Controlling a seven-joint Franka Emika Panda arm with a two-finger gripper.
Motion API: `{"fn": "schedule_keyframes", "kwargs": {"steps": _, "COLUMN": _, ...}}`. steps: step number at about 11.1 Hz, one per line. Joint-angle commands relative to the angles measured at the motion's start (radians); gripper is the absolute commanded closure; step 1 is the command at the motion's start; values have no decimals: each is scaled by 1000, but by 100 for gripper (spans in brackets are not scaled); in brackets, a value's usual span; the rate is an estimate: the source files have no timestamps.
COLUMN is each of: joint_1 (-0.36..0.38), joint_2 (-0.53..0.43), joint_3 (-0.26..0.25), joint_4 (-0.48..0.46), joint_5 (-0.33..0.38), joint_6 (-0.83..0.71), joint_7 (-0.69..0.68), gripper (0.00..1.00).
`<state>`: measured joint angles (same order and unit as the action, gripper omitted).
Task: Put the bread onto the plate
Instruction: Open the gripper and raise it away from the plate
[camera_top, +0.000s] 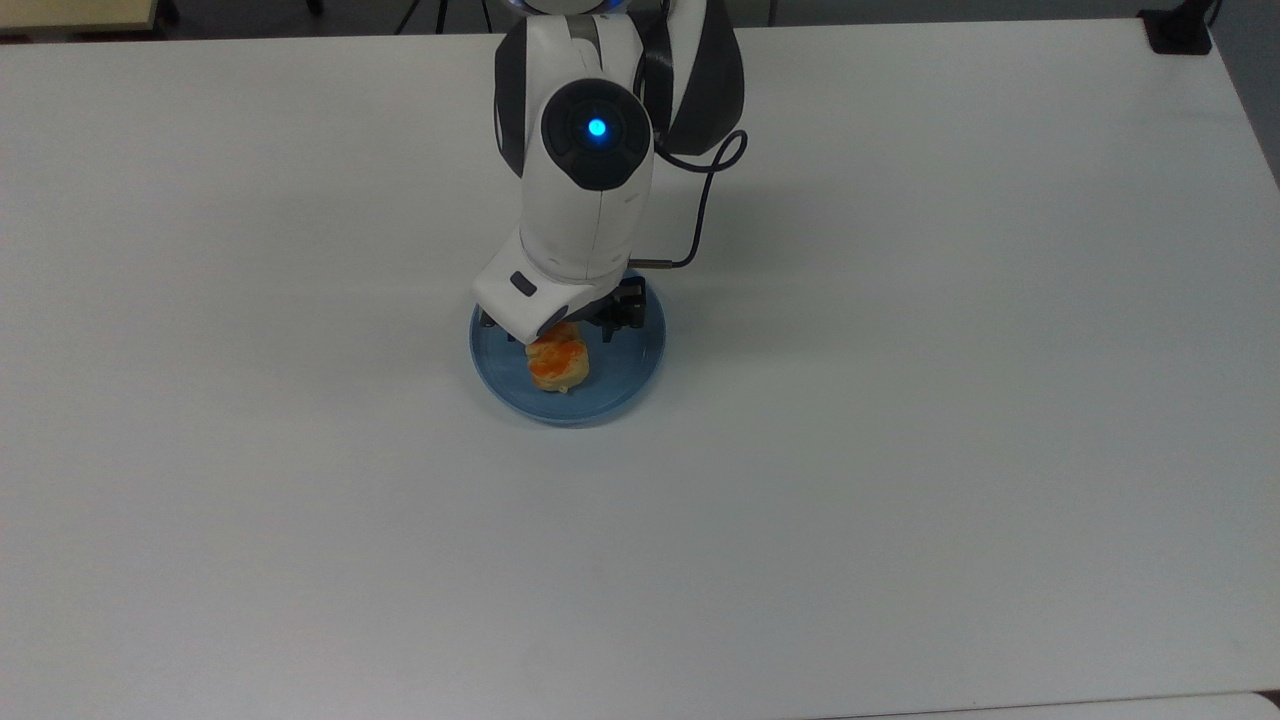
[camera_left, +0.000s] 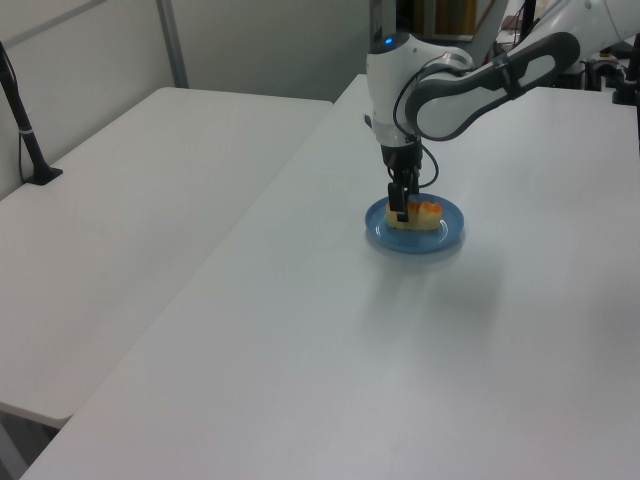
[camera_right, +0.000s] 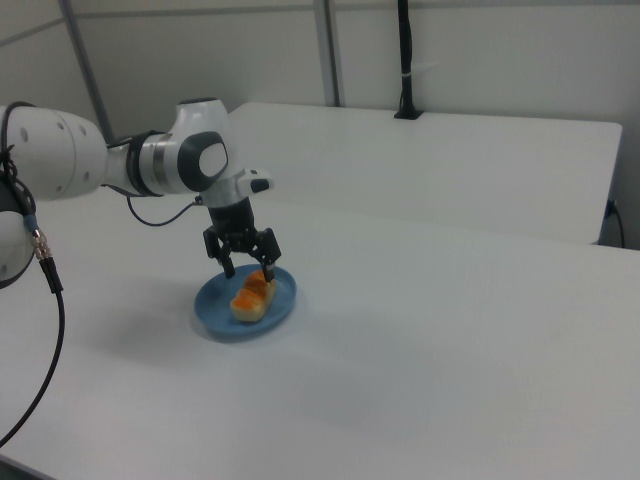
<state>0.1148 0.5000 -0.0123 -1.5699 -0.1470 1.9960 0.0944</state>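
The pale-yellow bread (camera_top: 558, 366) with orange glaze lies on the light-blue plate (camera_top: 632, 368), left of the plate's middle in the top view. My gripper (camera_right: 248, 270) hangs just above the loaf, open, with a finger on each side of it. The right view shows the bread (camera_right: 252, 297) resting flat on the plate (camera_right: 214, 311) below the spread fingers. The left view shows the gripper (camera_left: 403, 207) low over the bread (camera_left: 422, 214) and the plate (camera_left: 447, 236). The arm's white wrist covers the far part of the plate in the top view.
The plate sits on a wide white table (camera_top: 900, 420). A black cable (camera_top: 703, 205) loops off the wrist. A second white table stands alongside with a black post (camera_left: 24, 128) clamped to it. A black clamp (camera_top: 1178, 30) sits at the top view's far right corner.
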Motion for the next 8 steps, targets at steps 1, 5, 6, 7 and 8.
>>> {"fn": "schedule_keyframes", "kwargs": {"steps": 1, "joint_1": 9, "joint_2": -124, "joint_3": -6, "joint_4": -2, "joint_5": -8, "joint_6": -31, "joint_7": 57, "gripper": 0}}
{"fn": "schedule_keyframes", "kwargs": {"steps": 5, "joint_1": -30, "joint_2": -317, "joint_3": -5, "joint_4": -13, "joint_5": 15, "joint_6": -235, "joint_7": 64, "gripper": 0}}
{"fn": "schedule_keyframes", "kwargs": {"steps": 6, "joint_1": -61, "joint_2": -365, "joint_3": -3, "joint_4": -21, "joint_5": 39, "joint_6": -265, "joint_7": 61, "gripper": 0}}
{"fn": "schedule_keyframes", "kwargs": {"steps": 7, "joint_1": -85, "joint_2": -409, "joint_3": -3, "joint_4": -28, "joint_5": 64, "joint_6": -296, "joint_7": 45, "gripper": 0}}
{"fn": "schedule_keyframes", "kwargs": {"steps": 8, "joint_1": -102, "joint_2": -443, "joint_3": -3, "joint_4": -30, "joint_5": 76, "joint_6": -310, "joint_7": 22, "gripper": 0}}
